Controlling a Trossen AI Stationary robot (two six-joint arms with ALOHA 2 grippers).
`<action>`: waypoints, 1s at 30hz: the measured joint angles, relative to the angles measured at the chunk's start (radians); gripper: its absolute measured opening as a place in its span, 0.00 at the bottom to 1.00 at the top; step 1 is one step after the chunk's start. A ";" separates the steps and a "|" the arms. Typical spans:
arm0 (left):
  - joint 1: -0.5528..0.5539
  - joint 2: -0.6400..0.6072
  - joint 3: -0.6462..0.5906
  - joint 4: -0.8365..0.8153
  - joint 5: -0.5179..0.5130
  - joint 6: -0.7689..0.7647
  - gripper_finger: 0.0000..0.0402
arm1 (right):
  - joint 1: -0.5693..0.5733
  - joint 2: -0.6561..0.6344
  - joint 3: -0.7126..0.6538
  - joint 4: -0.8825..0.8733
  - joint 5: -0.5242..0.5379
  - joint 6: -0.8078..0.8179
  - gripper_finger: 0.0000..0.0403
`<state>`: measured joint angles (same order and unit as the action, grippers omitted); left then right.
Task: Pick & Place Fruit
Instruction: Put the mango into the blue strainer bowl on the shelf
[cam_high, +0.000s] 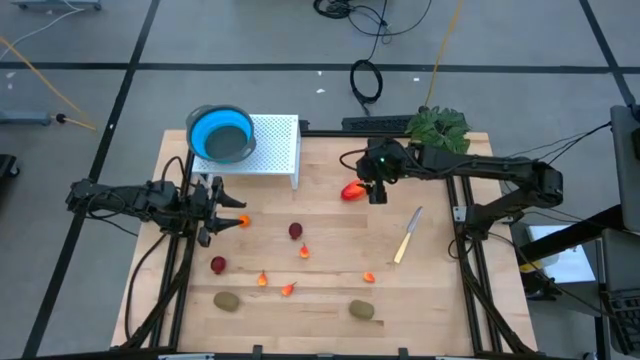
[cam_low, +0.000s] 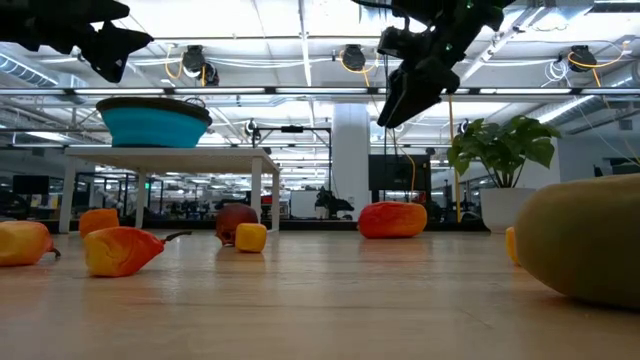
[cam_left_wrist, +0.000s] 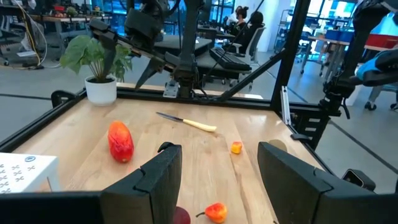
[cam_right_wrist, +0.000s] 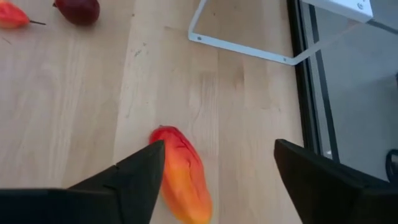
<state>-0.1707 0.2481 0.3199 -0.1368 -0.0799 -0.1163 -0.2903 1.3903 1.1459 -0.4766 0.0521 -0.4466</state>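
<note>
The larger red-orange oval fruit (cam_high: 351, 191) lies on its side on the wooden table at the far middle. My right gripper (cam_high: 377, 192) hangs open above it, pointing slantwise down; in the right wrist view the fruit (cam_right_wrist: 183, 179) shows below the gap (cam_right_wrist: 217, 149), close to one finger. In the low view the gripper (cam_low: 408, 98) is well clear of the fruit (cam_low: 392, 219). My left gripper (cam_high: 214, 210) waits open and level at the table's left, near a small orange ball (cam_high: 244, 221). Dark red balls (cam_high: 296, 231), orange bits (cam_high: 304, 252) and two kiwis (cam_high: 227, 300) lie scattered.
A blue bowl (cam_high: 222, 133) sits on a white perforated stand (cam_high: 280, 150) at the far left. A pale yellow utensil (cam_high: 408, 235) lies right of centre. A potted green plant (cam_high: 438, 128) stands at the far right. Black frame rails (cam_high: 470, 270) border the table.
</note>
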 joint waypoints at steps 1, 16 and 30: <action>0.000 0.000 0.000 0.000 0.000 0.000 0.52 | -0.002 0.000 -0.013 0.016 -0.001 -0.010 0.76; 0.000 0.000 0.001 0.016 0.000 -0.005 0.52 | -0.040 0.001 -0.124 0.068 -0.032 -0.062 0.88; 0.000 0.000 0.001 0.029 0.000 -0.024 0.52 | -0.071 0.149 -0.124 0.152 -0.089 -0.073 0.88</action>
<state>-0.1711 0.2481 0.3210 -0.1077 -0.0803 -0.1406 -0.3612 1.5396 1.0218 -0.3250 -0.0374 -0.5195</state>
